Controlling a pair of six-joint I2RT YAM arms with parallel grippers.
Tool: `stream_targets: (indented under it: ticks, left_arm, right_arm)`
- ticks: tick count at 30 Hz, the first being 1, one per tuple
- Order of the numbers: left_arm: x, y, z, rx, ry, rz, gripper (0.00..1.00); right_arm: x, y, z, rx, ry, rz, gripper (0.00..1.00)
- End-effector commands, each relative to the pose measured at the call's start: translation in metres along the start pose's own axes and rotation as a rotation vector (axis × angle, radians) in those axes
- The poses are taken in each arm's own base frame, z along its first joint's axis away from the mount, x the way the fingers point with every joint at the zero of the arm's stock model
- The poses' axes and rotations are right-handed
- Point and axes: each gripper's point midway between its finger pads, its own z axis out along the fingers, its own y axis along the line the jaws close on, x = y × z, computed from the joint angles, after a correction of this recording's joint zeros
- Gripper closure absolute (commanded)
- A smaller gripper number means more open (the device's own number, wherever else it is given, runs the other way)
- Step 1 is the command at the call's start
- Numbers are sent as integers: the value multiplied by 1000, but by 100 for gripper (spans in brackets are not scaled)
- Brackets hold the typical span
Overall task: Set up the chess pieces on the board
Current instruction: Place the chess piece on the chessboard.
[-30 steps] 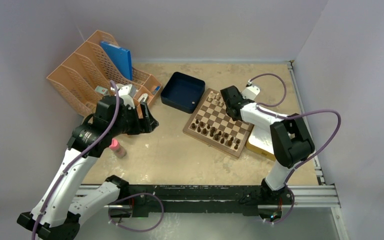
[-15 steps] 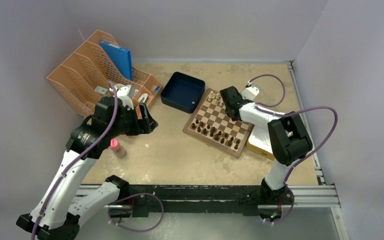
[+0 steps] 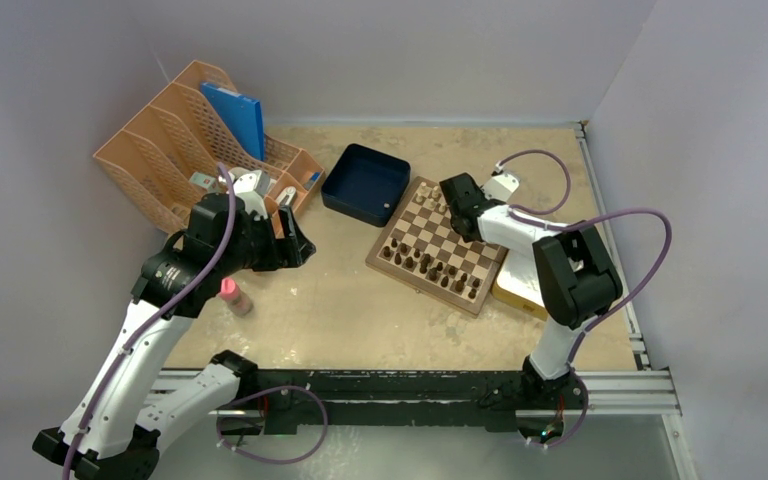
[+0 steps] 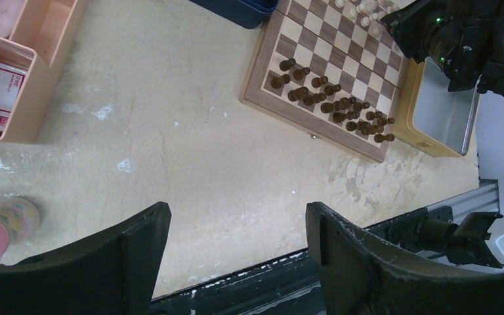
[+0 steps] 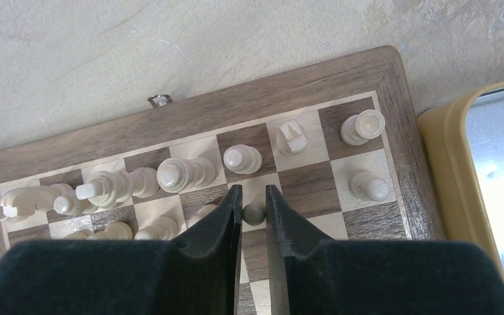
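Over the board [image 5: 190,117] corner: my right gripper [image 5: 254,193] narrowly pinches a cream pawn [image 5: 254,212].
Pawn upright between jaws; left gripper [image 4: 233,220] wide, far off.

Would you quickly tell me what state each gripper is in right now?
Left gripper: open, holding nothing.
Right gripper: closed on a cream pawn standing on the board.

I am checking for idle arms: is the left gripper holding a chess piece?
No, the left gripper stands wide open with nothing between its jaws.
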Motion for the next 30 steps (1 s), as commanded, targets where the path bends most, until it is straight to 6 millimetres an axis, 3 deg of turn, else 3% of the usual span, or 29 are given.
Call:
stream_targets:
  ticks: [1,9,20,24,30]
  left_arm:
    - [-20,-8,-8,20,-70,11,25]
    - [-21,-8,-6,18,-76,10,25]
    - [-20,-9,-6,28,-79,10,25]
    - [-20,-8,-6,25,-79,18,25]
    - [-18,-2,-1,8,-84,32,25]
  right_arm:
    - [-14,-1,0,22,-49,37,79]
    - [-26,2,-8,8,-57,53,70]
    - [-27,3,-16,-15,-34,39,72]
    - [-38,2,-29,-25,-25,37,69]
    - [-68,14,-63,-108,-15,34,68]
